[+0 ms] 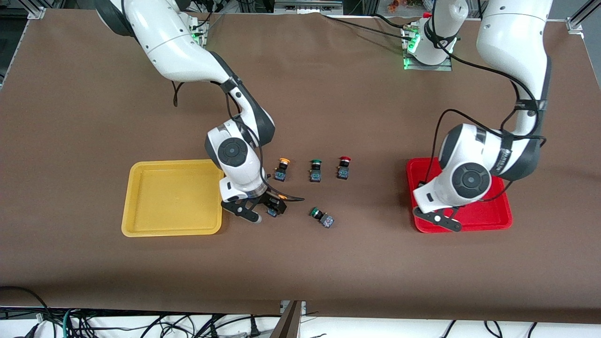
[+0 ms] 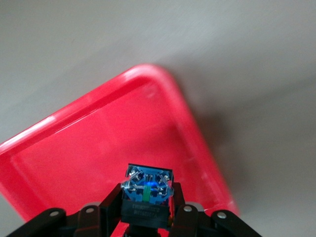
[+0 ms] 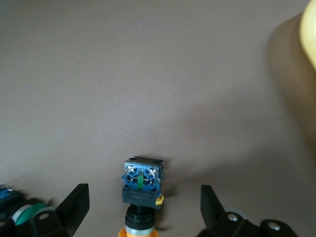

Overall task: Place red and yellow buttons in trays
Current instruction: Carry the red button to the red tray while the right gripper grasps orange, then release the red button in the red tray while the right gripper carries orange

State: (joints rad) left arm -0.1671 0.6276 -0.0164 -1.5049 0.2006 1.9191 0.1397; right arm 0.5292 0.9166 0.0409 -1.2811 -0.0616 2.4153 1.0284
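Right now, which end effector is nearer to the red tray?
Left. The left end effector, shut on a button, hangs over the red tray; the right end effector is open around a yellow button beside the yellow tray.

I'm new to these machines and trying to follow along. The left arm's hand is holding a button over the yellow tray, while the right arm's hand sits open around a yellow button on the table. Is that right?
Not quite: the tray is wrong. The left wrist view shows the left hand shut on a button over the red tray, not the yellow one. The rest holds: the right hand is open around a yellow button on the table.
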